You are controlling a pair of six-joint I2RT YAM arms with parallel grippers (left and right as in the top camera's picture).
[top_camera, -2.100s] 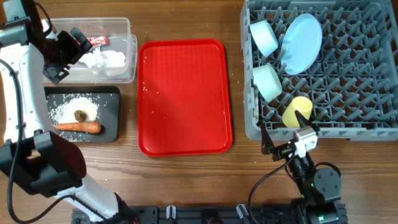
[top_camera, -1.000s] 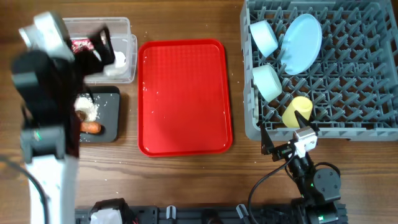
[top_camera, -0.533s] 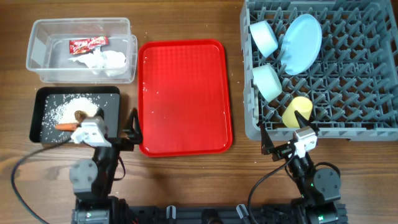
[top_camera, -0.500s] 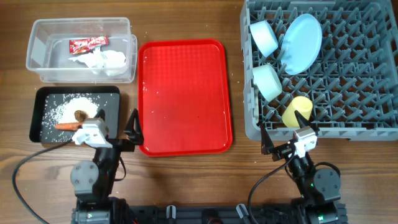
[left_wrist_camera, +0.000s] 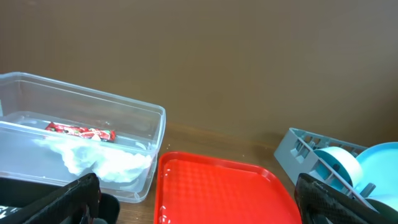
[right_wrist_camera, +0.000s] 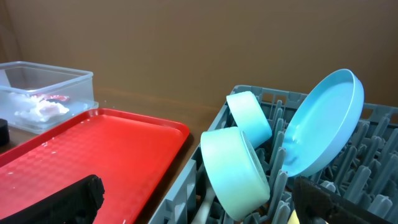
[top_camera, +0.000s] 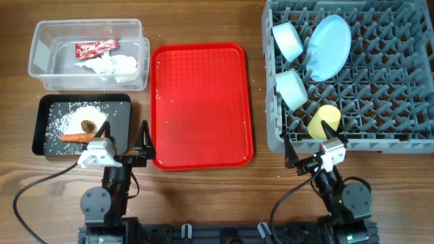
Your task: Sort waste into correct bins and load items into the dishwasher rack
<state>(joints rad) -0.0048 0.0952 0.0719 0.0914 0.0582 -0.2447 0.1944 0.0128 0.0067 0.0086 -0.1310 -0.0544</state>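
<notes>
The clear tub [top_camera: 41, 41] holds the red wrapper [top_camera: 95, 47] and white tissue [top_camera: 112, 66]; both also show in the left wrist view [left_wrist_camera: 79, 131]. The black tray [top_camera: 41, 132] holds rice [top_camera: 74, 118], the brown lump [top_camera: 87, 125] and the carrot [top_camera: 76, 137]. The grey rack [top_camera: 380, 102] holds the blue plate [top_camera: 329, 47], light blue bowl [top_camera: 287, 39], green bowl [top_camera: 293, 89] and yellow cup [top_camera: 323, 120]. I cannot make out the spoon. My left gripper [top_camera: 124, 137] and right gripper [top_camera: 310, 146] are open and empty, raised at the table's front.
The red serving tray [top_camera: 202, 105] lies between the bins and the rack, with a few specks on it. It is just beside my left fingers [left_wrist_camera: 199, 205]. The rack's near wall [right_wrist_camera: 205, 186] is just ahead of my right fingers.
My left arm has pulled back from over the clear tub to the front of the table. The red wrapper now lies in the tub. The right arm has not moved.
</notes>
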